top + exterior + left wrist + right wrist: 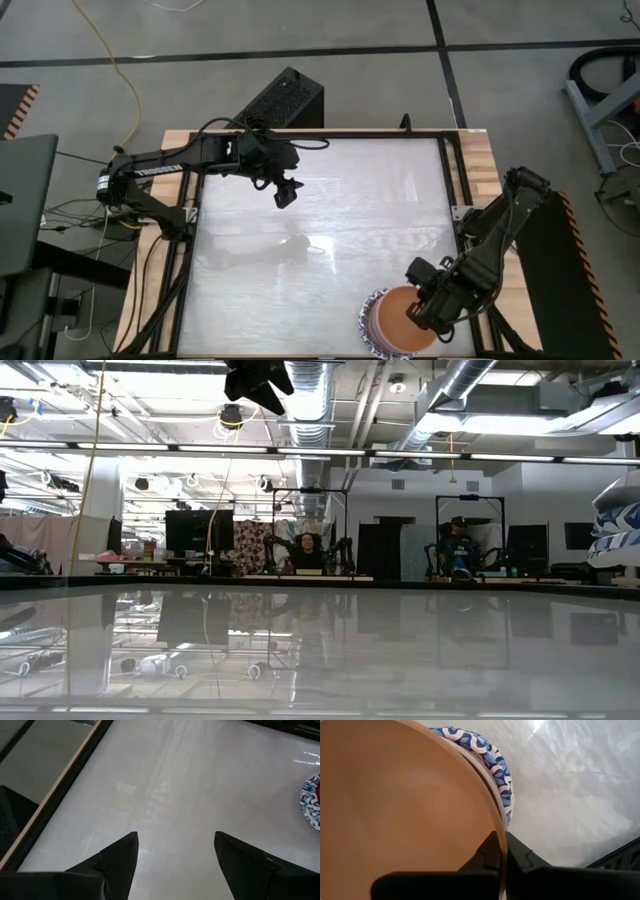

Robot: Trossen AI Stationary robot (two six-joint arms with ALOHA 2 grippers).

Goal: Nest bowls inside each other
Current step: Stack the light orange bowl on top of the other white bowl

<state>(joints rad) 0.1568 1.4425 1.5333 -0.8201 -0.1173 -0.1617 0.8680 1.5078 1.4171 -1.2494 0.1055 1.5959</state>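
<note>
At table's near right corner: orange and pinkish bowls nested in patterned bowl (372,325), stack sitting on the tabletop (330,230) close to the edge. Right gripper (501,862) pinched shut on orange bowl's rim, one finger inside, one outside. Over the far left part, well apart from the stack: left gripper (175,855) raised, fingers spread wide, holding nothing.

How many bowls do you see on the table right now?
3 distinct ones, all in one stack at the table's near right corner: an orange bowl on top, pinched at its rim by the right gripper, sitting in a pinkish, pale-rimmed bowl, within a blue-and-white patterned bowl. More may be nested beneath.
</note>
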